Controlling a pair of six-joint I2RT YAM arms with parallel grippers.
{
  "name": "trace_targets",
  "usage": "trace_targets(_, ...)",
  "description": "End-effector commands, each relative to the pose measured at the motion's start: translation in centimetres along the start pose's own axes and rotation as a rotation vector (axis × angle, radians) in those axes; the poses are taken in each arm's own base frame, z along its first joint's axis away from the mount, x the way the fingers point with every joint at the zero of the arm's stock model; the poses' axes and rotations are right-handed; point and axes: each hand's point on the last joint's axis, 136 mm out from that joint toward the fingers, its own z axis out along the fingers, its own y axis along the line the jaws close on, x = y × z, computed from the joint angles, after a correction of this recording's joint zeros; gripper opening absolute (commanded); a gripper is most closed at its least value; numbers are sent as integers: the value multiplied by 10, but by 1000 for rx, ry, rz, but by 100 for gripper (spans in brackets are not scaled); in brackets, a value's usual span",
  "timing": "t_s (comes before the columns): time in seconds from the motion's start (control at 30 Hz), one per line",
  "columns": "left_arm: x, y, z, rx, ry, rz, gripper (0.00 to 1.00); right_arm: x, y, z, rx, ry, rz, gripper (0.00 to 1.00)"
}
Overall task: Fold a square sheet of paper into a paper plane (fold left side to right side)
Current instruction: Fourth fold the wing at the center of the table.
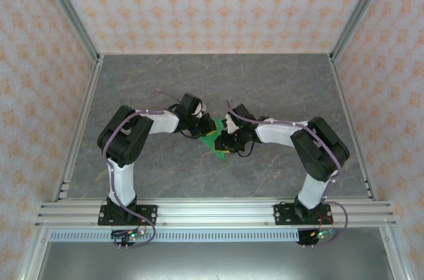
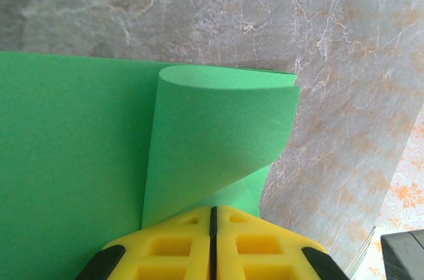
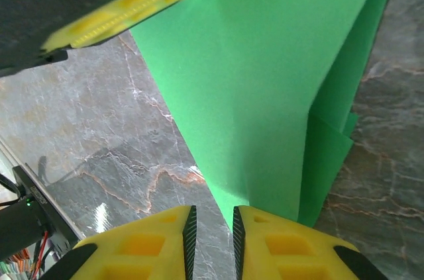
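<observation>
Grey marbled tabletop (image 1: 212, 81) lies inside a metal frame (image 1: 212, 212), and walls (image 1: 212, 2) with pale orange ornaments stand on three sides. Both arms bend inward and meet near the middle of the tabletop, over the green paper (image 1: 216, 142). It lies there partly folded, with a point toward the near edge. Seen from above, the left pincer (image 1: 200, 126) is at the paper's far left side and the right pincer (image 1: 229, 138) at its right side, the two close together. In the left wrist view the left pincer's yellow fingers (image 2: 172, 247) are clenched with no gap between them. A curled flap (image 2: 218, 141) of the paper rises from their tips, so they grasp this flap, and the rest of the sheet lies flat beside and under it. In the right wrist view the right pincer is released, its jaws a little apart with tabletop visible in the slit. The paper's narrow point comes down just beside one finger (image 3: 278, 240), and I cannot tell if it touches. A second layer (image 3: 328, 161) shows along the paper's right edge.
</observation>
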Motion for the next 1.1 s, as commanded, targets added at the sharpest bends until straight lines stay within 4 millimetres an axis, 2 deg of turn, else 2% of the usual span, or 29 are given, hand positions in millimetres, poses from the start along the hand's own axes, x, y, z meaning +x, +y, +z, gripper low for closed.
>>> trace_targets(0.0, 17, 44, 3, -152, 26, -47, 8, 10, -15, 5, 63, 33, 4, 25)
trace_targets(0.63, 16, 43, 3, -155, 27, -45, 8, 27, -24, 9, 98, 91, 10, 25)
trace_targets(1.07, 15, 48, 4, -167, 24, -50, 8, 59, -36, 4, 125, 162, 31, 22)
